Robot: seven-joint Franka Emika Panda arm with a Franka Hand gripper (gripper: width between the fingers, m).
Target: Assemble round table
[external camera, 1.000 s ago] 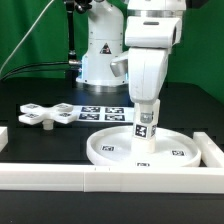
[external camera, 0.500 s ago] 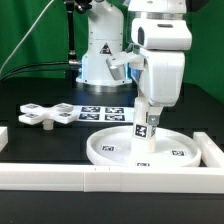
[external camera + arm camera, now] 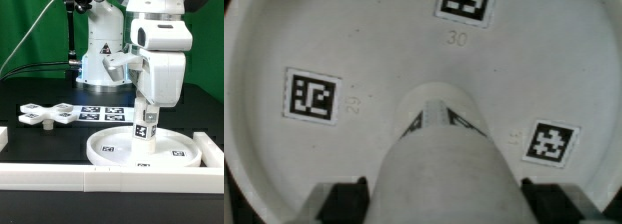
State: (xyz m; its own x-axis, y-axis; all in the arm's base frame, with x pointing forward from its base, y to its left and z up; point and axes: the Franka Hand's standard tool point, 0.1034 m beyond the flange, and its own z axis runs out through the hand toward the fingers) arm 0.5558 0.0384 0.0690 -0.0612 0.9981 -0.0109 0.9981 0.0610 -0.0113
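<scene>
The large rimmed round disc (image 3: 142,150) lies flat on the black table near the front bar. The short thick cylinder leg (image 3: 146,130) stands upright on the disc's middle, a tag on its side. My gripper (image 3: 147,104) comes down from above and is shut on the leg's upper end. In the wrist view the leg (image 3: 446,160) runs out from between my two black fingers (image 3: 345,198) onto the disc (image 3: 331,50), whose tags show around it. The flat cross-shaped foot (image 3: 48,115) lies on the table at the exterior view's left.
The marker board (image 3: 103,112) lies behind the disc. Long white bars (image 3: 90,177) fence the table's front and the exterior view's right side (image 3: 212,148). The robot's base (image 3: 98,55) stands at the back.
Over the last second the wrist has turned about the upright leg, so the gripper body now faces another way. The leg and disc stay where they were.
</scene>
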